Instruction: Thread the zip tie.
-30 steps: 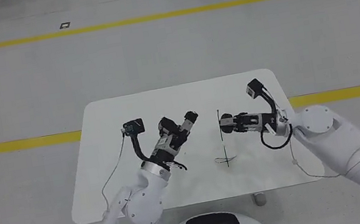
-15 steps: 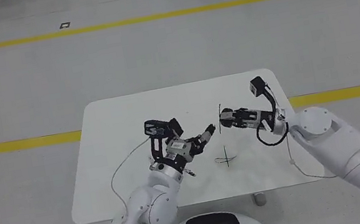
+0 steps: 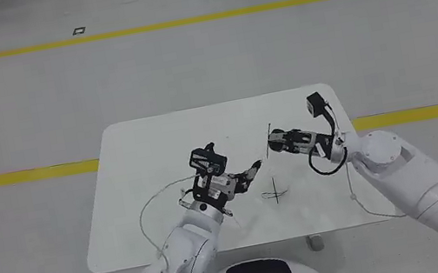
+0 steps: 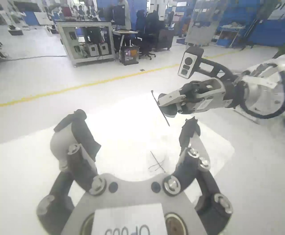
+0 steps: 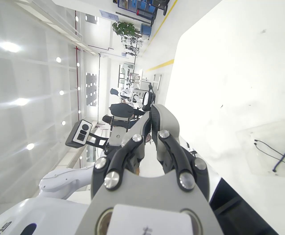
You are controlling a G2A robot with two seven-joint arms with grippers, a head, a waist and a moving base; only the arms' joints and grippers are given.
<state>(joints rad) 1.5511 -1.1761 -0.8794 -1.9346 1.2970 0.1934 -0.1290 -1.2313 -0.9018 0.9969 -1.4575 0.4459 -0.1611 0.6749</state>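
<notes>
A zip tie (image 4: 165,119) is pinched aloft mid-frame by the right fingers (image 4: 171,99), likely so its tail can be taken by the wide-open, empty left fingers (image 4: 82,133).

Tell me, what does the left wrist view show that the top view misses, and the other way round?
Left wrist view adds: the left gripper seen close, its jaws wide open, and the small head at the upper end of the zip tie. Top view adds: the whole outline of the white table. Both: the right gripper shut on that zip tie above the table, and loose ties lying crossed on it.
</notes>
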